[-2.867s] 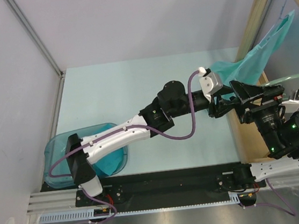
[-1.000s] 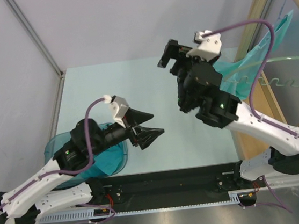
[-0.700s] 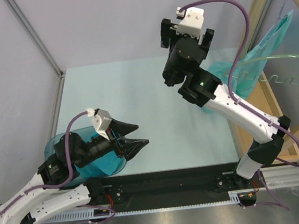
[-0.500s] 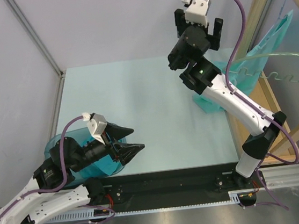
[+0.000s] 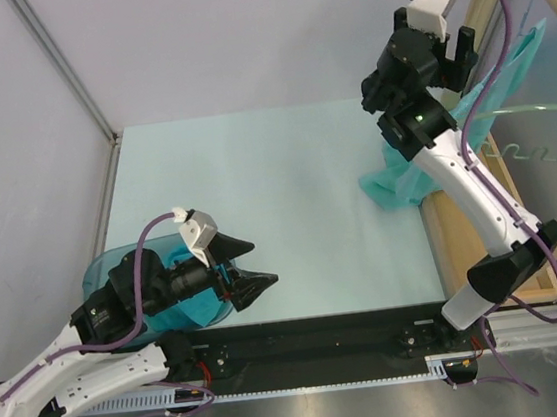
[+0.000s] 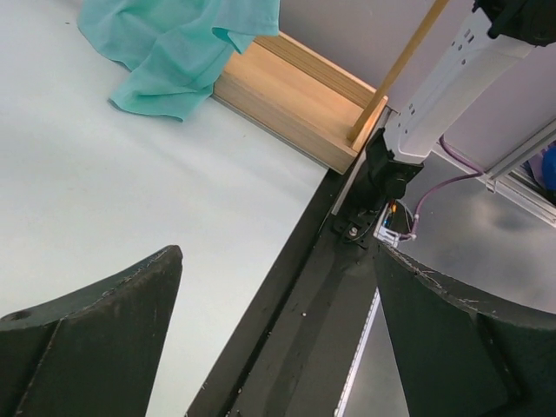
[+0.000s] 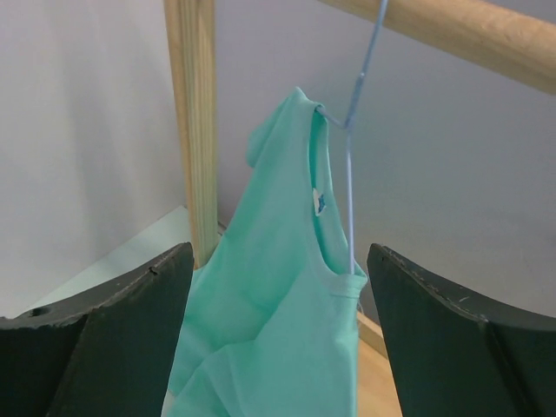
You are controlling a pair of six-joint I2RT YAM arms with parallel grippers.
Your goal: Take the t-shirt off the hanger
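A teal t-shirt [image 7: 278, 295] hangs on a thin light-blue wire hanger [image 7: 351, 165] hooked over a wooden rail [image 7: 452, 30]. In the top view the shirt [image 5: 505, 72] hangs at the right, its lower part heaped on the table [image 5: 391, 181]. My right gripper [image 5: 435, 35] is raised high, open and empty, facing the shirt's neckline [image 7: 276, 287] from a short distance. My left gripper [image 5: 250, 264] is open and empty, well above the table near its front edge, far from the shirt, which shows at the top of its view [image 6: 178, 48].
A wooden rack with an upright post [image 7: 195, 122] and a base board [image 6: 295, 100] stands at the table's right side. A blue plastic tub [image 5: 100, 279] holding teal cloth sits at front left under my left arm. The black front rail [image 6: 321, 287] runs below my left gripper.
My right arm swung up from the front right to face the hanging shirt. My left arm pulled back from the shirt toward the front left and now holds near the tub.
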